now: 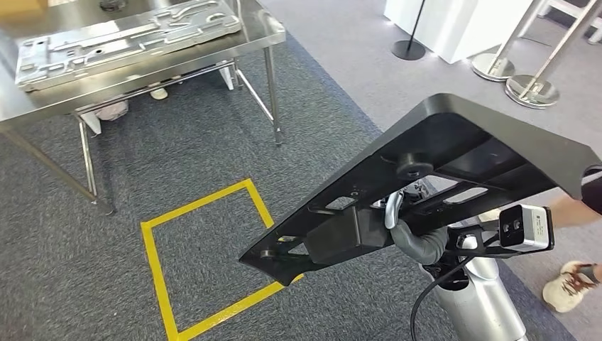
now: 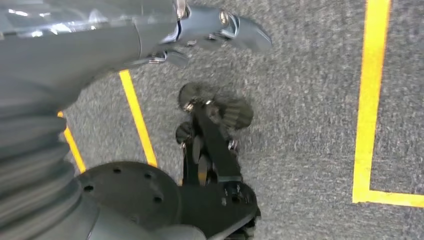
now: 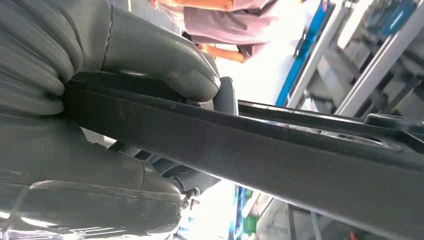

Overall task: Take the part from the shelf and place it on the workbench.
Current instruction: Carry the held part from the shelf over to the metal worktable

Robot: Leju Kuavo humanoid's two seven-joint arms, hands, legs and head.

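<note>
Gripping black part [image 1: 454, 163] from below, right hand [image 1: 415, 238] holds it tilted in air over grey carpet [image 1: 177, 163]; thumb and fingers [image 3: 165, 65] clamp its edge. Left hand [image 2: 200, 30] hangs over carpet, holding nothing, fingers apart. Steel tabletop [image 1: 42, 106] well apart, carrying silver panel [image 1: 121, 39]. Yellow tape square [image 1: 206, 256] on floor between.

The part [image 1: 454, 177] sits low on the right, held by the right hand [image 3: 125, 95] above the carpet [image 1: 177, 156]. The workbench [image 1: 42, 106] stands far left, a metal panel [image 1: 121, 39] on it. The taped square [image 1: 213, 263] lies between them. Stanchions [image 1: 511, 71] stand far right.
</note>
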